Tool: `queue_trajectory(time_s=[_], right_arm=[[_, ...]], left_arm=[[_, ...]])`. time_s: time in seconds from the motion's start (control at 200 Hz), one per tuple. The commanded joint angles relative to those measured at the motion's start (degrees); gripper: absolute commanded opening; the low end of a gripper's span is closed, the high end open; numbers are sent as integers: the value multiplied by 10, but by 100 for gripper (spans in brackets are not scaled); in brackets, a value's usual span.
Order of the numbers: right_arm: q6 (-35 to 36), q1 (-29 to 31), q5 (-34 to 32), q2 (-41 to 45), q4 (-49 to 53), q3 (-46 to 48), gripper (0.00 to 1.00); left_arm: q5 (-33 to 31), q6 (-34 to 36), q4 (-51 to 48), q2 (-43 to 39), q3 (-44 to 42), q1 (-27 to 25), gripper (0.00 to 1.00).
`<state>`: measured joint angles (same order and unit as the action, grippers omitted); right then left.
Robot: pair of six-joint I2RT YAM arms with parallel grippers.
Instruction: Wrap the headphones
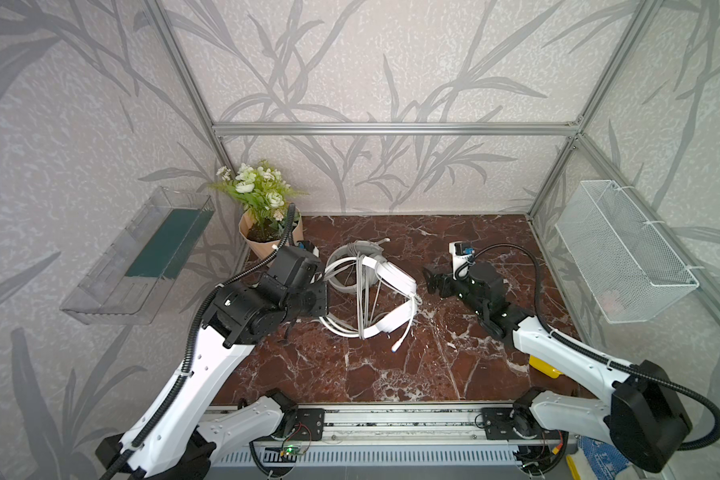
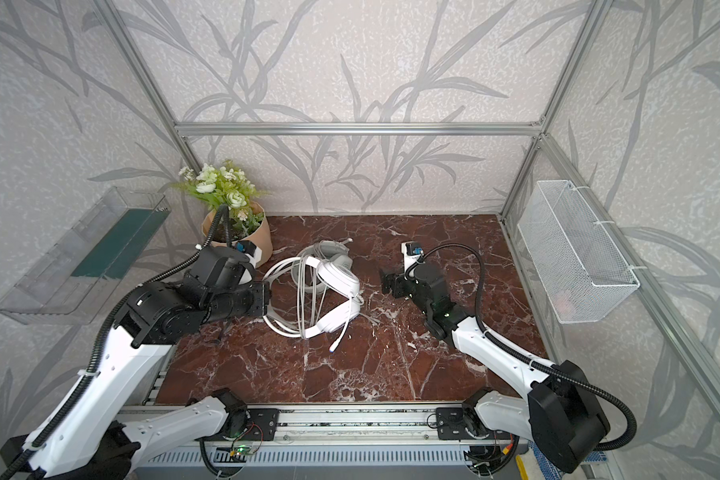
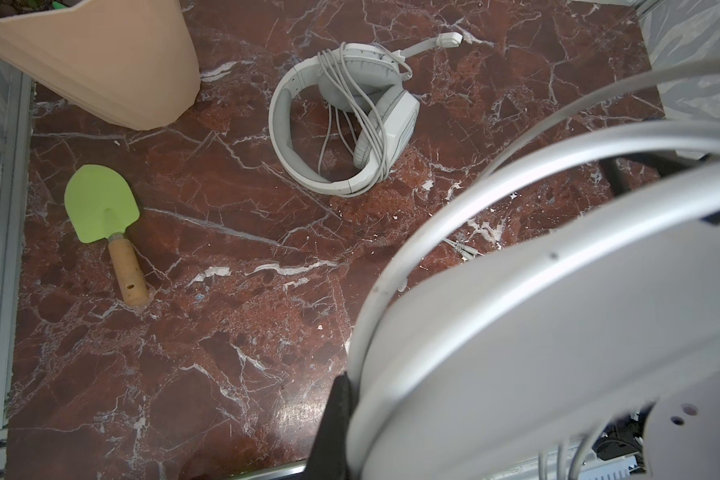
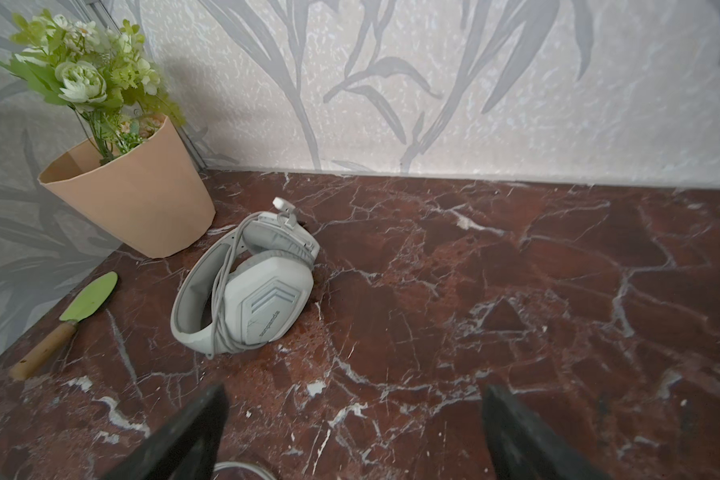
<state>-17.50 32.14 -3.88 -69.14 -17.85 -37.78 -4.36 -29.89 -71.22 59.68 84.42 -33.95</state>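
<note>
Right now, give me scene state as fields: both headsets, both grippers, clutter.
white headset: in left gripper, partly wrapped, plug loose
grey headset: lying on table, wrapped
left gripper: shut on white headset
right gripper: open, empty, beside white headset
clutter: pot, trowel

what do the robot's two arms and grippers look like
Both arms are built from glossy white shell links joined by bulky black joint housings. A black ribbed cable hose loops along each arm to a small white wrist camera with a blue part. The gripper fingers are flat and matte black. No markings are legible.
</note>
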Motion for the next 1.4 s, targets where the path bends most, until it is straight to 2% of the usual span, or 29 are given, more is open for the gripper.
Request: queue_trajectory(time_s=[0.0,0.3,0.52,0.685,1.01,1.129,1.264,1.394], right_arm=[[-52,1,56,6,-68,23,95],[-76,24,155,-43,-191,98,95],[-32,84,212,-121,-260,96,92],[5,118,209,-170,-283,82,92],[53,133,230,-264,-313,39,89],[51,135,256,-308,-381,35,89],[32,135,244,-379,-545,44,89],[52,142,229,-406,-517,14,87]], left_arm=[[12,-24,24,-4,27,4,0],[15,-28,20,7,42,3,0],[16,-28,19,14,55,4,0],[17,-29,21,13,54,3,0],[24,-32,24,15,63,4,0],[29,-36,27,15,60,3,0],[33,-40,28,14,57,3,0],[35,-42,27,12,57,3,0]])
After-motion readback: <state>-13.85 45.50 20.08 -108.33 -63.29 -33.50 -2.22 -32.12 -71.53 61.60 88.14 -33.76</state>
